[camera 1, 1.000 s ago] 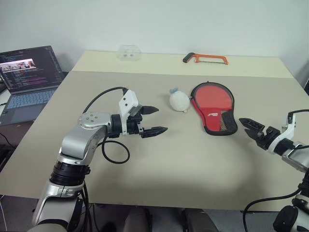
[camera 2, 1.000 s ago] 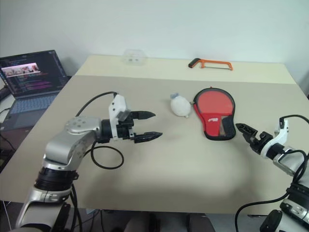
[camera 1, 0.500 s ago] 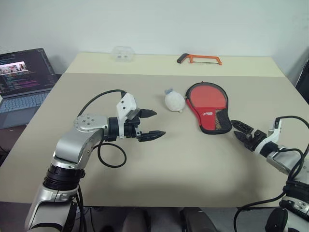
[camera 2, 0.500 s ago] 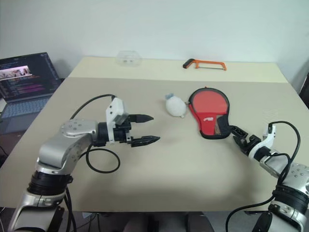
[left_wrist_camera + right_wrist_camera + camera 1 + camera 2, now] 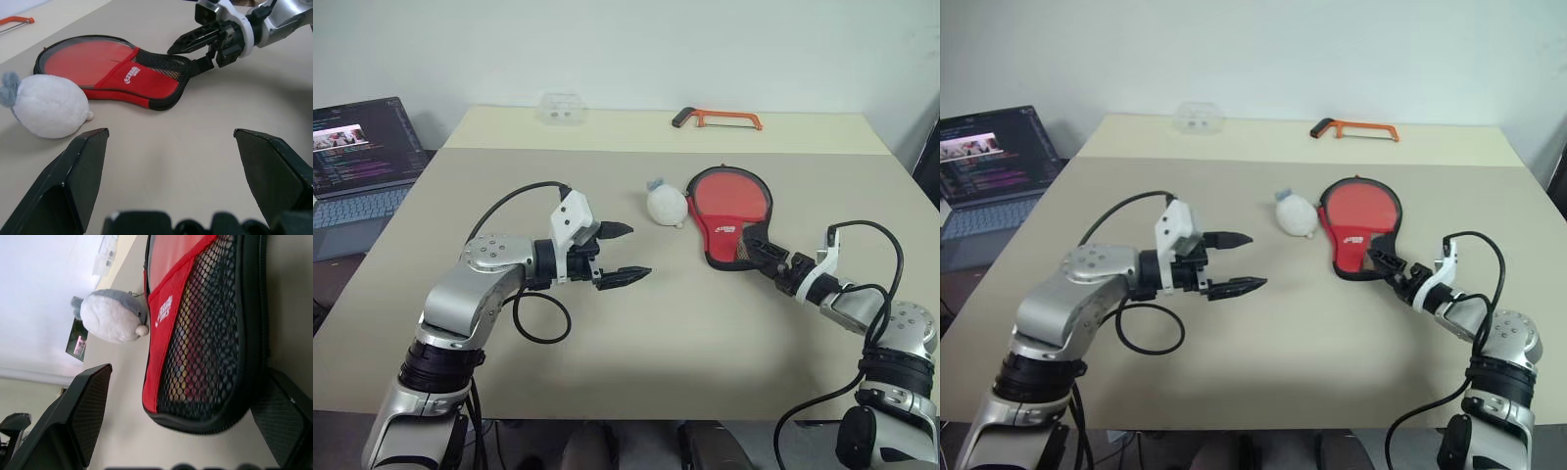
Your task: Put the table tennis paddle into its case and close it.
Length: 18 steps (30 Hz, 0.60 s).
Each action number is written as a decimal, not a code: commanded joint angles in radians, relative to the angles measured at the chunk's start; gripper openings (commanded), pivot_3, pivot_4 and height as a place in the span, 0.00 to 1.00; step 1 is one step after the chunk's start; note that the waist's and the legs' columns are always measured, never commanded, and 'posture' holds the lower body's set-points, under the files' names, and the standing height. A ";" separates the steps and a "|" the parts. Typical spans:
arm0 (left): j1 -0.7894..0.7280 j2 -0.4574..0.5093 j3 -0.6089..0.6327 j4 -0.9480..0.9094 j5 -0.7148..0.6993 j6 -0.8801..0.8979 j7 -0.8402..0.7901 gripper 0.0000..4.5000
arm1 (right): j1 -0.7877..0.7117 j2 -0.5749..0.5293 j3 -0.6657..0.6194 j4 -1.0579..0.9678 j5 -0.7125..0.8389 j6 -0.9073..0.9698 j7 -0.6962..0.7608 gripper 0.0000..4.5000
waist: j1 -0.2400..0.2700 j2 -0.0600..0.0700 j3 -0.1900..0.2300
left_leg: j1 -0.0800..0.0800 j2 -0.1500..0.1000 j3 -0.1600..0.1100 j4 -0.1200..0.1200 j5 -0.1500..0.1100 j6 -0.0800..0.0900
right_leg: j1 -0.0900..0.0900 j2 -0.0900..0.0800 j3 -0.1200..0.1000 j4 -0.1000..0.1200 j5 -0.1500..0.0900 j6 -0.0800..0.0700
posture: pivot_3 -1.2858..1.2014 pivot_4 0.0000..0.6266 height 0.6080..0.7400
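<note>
Two spread fingers (image 5: 88, 416) flanking case (image 5: 205, 333) end

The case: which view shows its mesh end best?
The right wrist view: the case is close up there, with the mesh weave and red pocket plain. The left wrist view shows it whole beside the open right hand; the eye views show it small.
</note>
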 commanded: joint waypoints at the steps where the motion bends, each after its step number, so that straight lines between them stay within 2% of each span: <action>1: 0.007 0.007 0.003 -0.053 -0.005 -0.002 0.014 0.99 | -0.021 0.010 0.010 0.027 -0.026 -0.039 -0.006 1.00 | 0.000 0.000 0.000 | 0.000 0.000 0.000 0.000 0.000 0.000 | 0.000 0.000 0.000 0.000 0.000 0.000 | 0.52 0.24 1.00; 4: 0.009 0.010 0.003 -0.056 -0.004 -0.002 0.020 1.00 | -0.018 0.011 0.011 0.040 -0.034 -0.047 -0.008 0.87 | 0.000 0.000 0.000 | 0.000 0.000 0.000 0.000 0.000 0.000 | 0.000 0.000 0.000 0.000 0.000 0.000 | 0.52 0.24 1.00; 11: 0.017 0.015 0.000 -0.059 -0.002 -0.006 0.025 1.00 | -0.010 0.013 0.028 0.033 -0.046 -0.034 -0.007 0.30 | 0.000 -0.001 -0.001 | 0.000 0.000 0.000 -0.001 0.000 0.000 | 0.000 0.000 0.000 -0.001 0.000 0.000 | 0.52 0.24 1.00; 15: 0.015 0.014 -0.005 -0.052 0.004 -0.012 0.024 1.00 | -0.002 0.012 0.043 0.016 -0.042 -0.005 -0.005 0.01 | 0.000 -0.006 -0.004 | 0.001 0.000 0.000 0.000 -0.001 0.002 | 0.001 0.000 0.000 0.000 0.000 0.000 | 0.52 0.24 1.00; 18: 0.013 0.014 -0.008 -0.050 0.006 -0.014 0.022 1.00 | 0.013 0.008 0.068 -0.017 -0.032 0.041 0.008 0.00 | 0.001 -0.006 -0.004 | 0.002 0.000 -0.001 0.000 -0.002 0.003 | 0.002 0.000 0.000 0.000 0.000 0.000 | 0.52 0.24 1.00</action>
